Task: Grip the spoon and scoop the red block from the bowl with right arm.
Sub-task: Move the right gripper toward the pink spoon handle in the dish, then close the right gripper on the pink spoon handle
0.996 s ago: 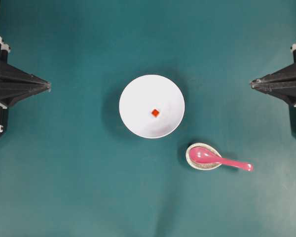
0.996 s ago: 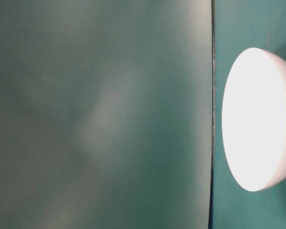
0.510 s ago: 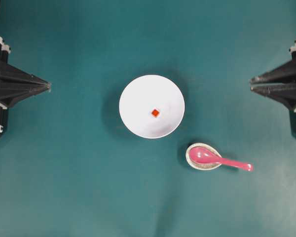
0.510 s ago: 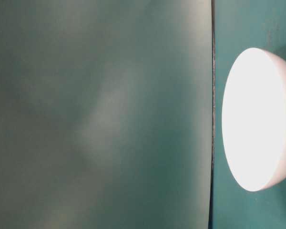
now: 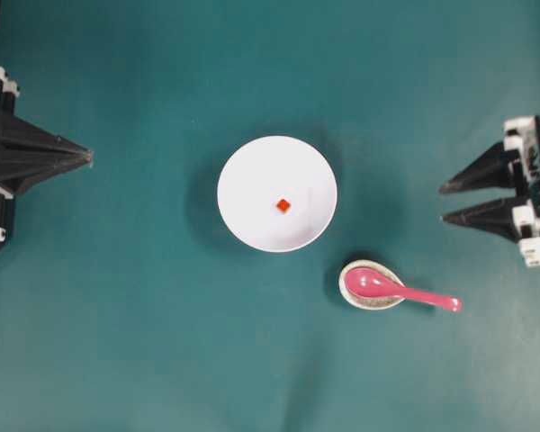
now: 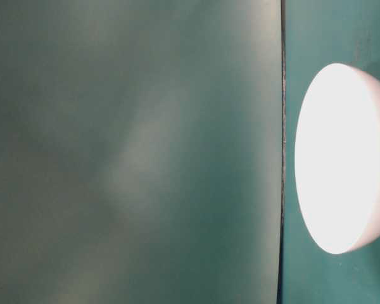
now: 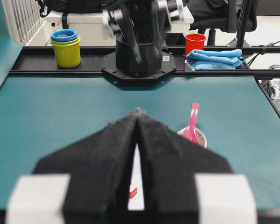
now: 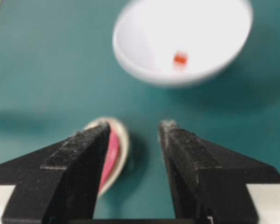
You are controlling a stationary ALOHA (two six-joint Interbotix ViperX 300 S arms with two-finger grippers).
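Teal table (image 5: 144,342): spoon (image 5: 405,292) lies lengthwise left-right, scoop in spoon rest (image 5: 371,285), handle pointing right. Right gripper (image 5: 443,203) tilted slightly downward, fingers spread wide, empty. Left gripper (image 5: 88,157) closed.

Right tool (image 5: 443,203) spread wide; left tool (image 5: 88,157) pinched together.

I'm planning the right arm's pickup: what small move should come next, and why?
Probably bring the open right gripper down and toward the straight handle of the glossy pink plastic spoon. Its jaws stand apart and empty, off to the side, while the spoon lies untouched with its scoop in the speckled oval rest, handle pointing toward that arm.
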